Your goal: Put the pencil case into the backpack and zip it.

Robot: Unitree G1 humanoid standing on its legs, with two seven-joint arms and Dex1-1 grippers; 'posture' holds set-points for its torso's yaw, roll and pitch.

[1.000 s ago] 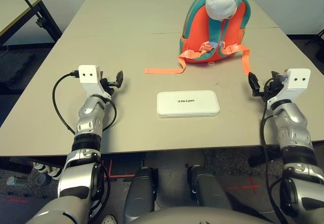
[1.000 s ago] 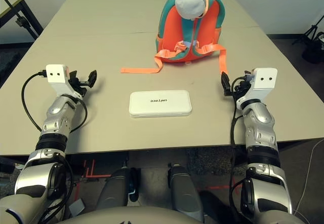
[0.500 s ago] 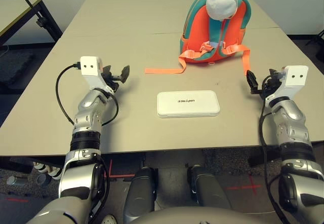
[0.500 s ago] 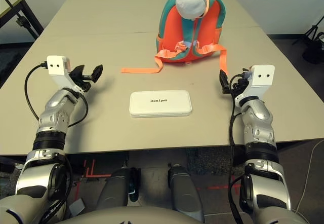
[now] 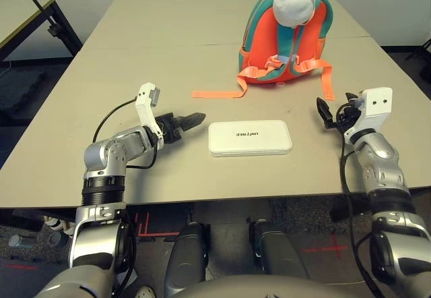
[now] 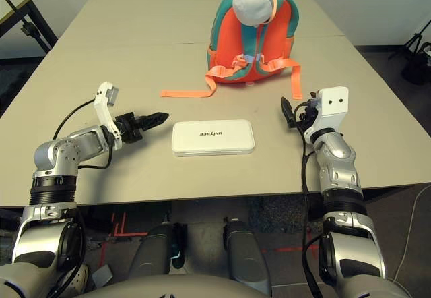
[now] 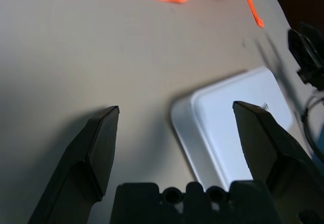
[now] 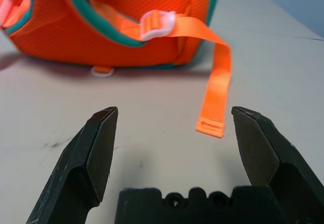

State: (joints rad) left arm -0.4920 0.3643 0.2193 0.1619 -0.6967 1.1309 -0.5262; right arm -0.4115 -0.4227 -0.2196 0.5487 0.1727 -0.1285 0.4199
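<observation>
1. looking down at the table (image 5: 135,62), i see the pencil case (image 5: 250,137) lying flat near the front edge, lid up, dark lettering showing on it, between my two arms.
2. my left gripper (image 5: 190,120) sits low over the table just left of the pencil case, pointing toward its short left end; the tips are close to it but apart from it.
3. in the left wrist view that left gripper has its fingers (image 7: 98,148) spread wide with nothing between them; the case's rounded corner lies ahead, toward the right-hand finger.
4. my right gripper (image 5: 329,115) hovers to the right of the pencil case, well apart from it, and near the loose end of an orange strap (image 8: 214,100).
5. in the right wrist view its fingers (image 8: 96,153) are also spread wide and empty, with the strap end lying on the table between them, further ahead.
6. the backpack (image 5: 283,38) stands upright at the far side of the table, orange with teal trim, grey-blue plush head (image 5: 296,1) at the top, straps trailing forward onto the tabletop.
</observation>
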